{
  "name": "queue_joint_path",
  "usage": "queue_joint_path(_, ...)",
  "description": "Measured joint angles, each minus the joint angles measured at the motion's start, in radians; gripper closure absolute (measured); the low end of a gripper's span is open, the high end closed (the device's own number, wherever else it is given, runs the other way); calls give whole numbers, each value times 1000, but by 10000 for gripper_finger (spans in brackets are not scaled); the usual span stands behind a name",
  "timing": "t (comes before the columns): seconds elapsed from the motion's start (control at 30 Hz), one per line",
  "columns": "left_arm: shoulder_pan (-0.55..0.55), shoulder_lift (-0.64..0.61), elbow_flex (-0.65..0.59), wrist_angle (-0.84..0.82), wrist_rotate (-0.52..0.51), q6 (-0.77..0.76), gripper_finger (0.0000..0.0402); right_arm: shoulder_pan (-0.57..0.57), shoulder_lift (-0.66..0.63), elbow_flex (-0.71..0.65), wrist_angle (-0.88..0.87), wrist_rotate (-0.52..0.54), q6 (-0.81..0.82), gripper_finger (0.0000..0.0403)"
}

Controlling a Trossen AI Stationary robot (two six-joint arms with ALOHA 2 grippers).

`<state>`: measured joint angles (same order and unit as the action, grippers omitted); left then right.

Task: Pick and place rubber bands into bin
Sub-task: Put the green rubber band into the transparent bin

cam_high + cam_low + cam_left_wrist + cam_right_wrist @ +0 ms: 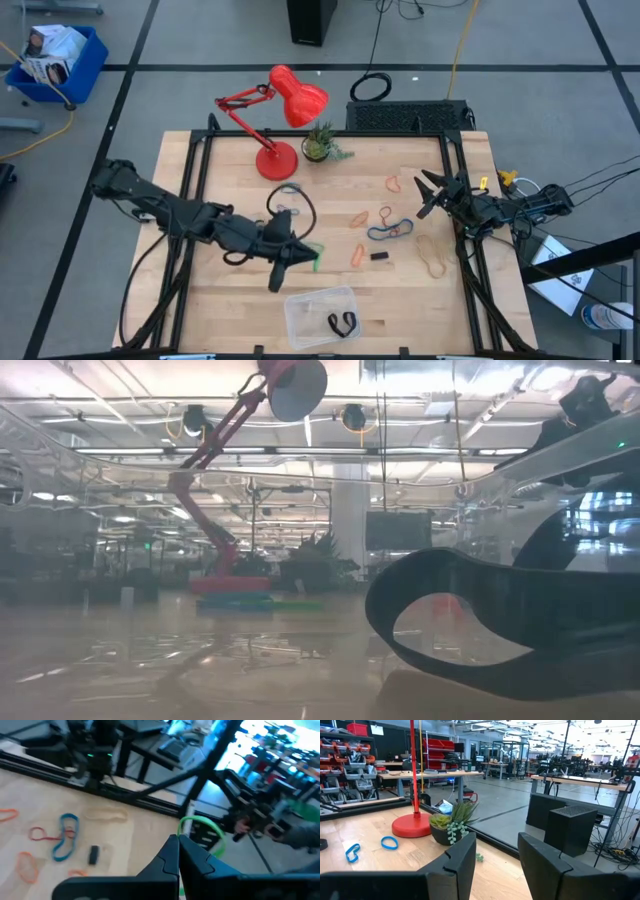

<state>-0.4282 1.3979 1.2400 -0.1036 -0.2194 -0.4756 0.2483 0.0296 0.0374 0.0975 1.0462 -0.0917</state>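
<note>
My left gripper [303, 256] is over the table's middle, a little beyond the bin, shut on a green rubber band [316, 257]. The bin [300, 318], a clear shallow tray, sits at the near edge with one black band [342, 322] lying in it. The low view shows this black band [470, 610] close up through the bin's wall. Loose bands lie right of centre: blue [390, 231], orange [358, 255], tan [433, 258]. My right gripper [430, 195] is open and empty at the table's right side. My left gripper pinches the green band [186, 834] between its two shut fingertips. The fingers point toward the table's right side. The rest of the loop [202, 822] stands out beyond the tips, clear of the table.
A red desk lamp [277, 160] and a small potted plant [319, 146] stand at the far middle. Blue bands [389, 842] lie near the lamp's base. A small black piece [379, 256] lies among the loose bands.
</note>
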Motion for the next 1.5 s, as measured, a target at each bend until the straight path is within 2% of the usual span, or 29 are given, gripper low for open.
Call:
queue_joint_path(0.23,-72,58,1,-20,9,12,400,0,0,0,-3,0,0,259)
queue_joint_path(0.33,-75,113,19,-53,46,-63,400,0,0,0,-4,0,0,259)
queue_joint_path(0.53,-90,271,174,-330,133,-184,401,0,0,0,-4,0,0,259)
queue_joint_path(0.77,-90,474,363,-594,209,-220,401,0,0,0,-5,0,0,259)
queue_joint_path(0.93,-88,576,381,-604,278,-266,401,0,0,0,-5,0,1,259)
queue_joint_path(1.13,-79,665,381,-608,307,-333,401,0,0,0,-5,0,1,259)
queue_joint_path(1.37,-76,679,381,-602,297,-372,400,0,0,0,-5,0,1,259)
queue_joint_path(1.5,-71,679,381,-596,294,-417,385,0,0,0,-5,0,1,259)
